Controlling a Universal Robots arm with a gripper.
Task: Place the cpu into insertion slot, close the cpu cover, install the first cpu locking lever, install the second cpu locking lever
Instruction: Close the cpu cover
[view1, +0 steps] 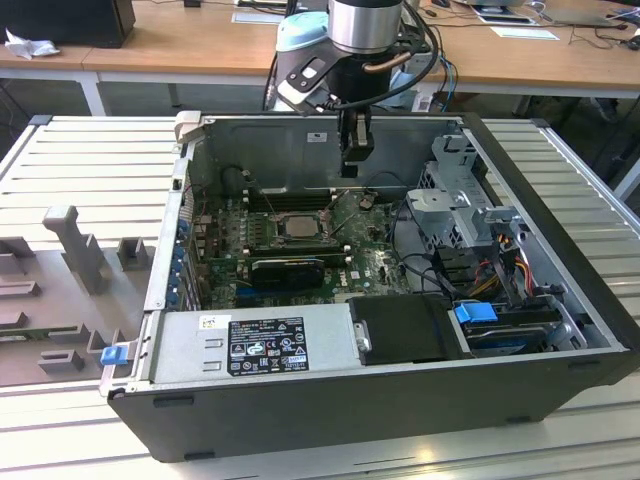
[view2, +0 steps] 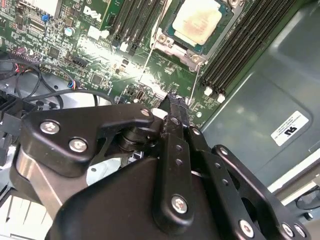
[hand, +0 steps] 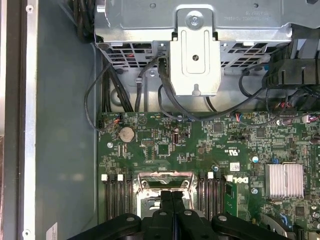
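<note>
Scene: an open computer case (view1: 420, 400) is laid on its side on a slatted metal table (view1: 90, 160); the green motherboard (view1: 375, 255) is exposed inside it.
Dial: clock directions are read in the exterior view, with the cpu taken as the centre.
Cpu: the cpu (view1: 297, 226) (view2: 196, 22) is seated in the insertion slot (view1: 320, 237), pale metal face up; it is found in the half of the board towards the exterior view's left.
Cpu cover: the cpu cover (view2: 165, 40) is seen as a silver frame lying flat around the chip's face.
Locking levers: thin wire locking levers (view2: 149, 62) are seen running out from the socket's corners over the board; whether they are latched cannot be told.
Gripper: the gripper (view1: 355, 168) (view2: 172, 100) (hand: 172, 194) is hung from the arm between 1 and 2 o'clock, above the board; in the first wrist view its black fingers (hand: 166, 202) are pressed together, and nothing is clamped between them.
Memory slots: long black memory slots (view2: 240, 45) are set on both sides of the socket.
Power supply: a labelled grey power supply (view1: 255, 345) is mounted between 6 and 7 o'clock, against the near wall.
Drive cage: a grey metal drive cage (view1: 455, 200) is fixed at about 3 o'clock; black cables are looped beneath it.
Fixture: a grey moulded fixture (view1: 75, 250) is laid on the table at 9 o'clock, outside the case.
</note>
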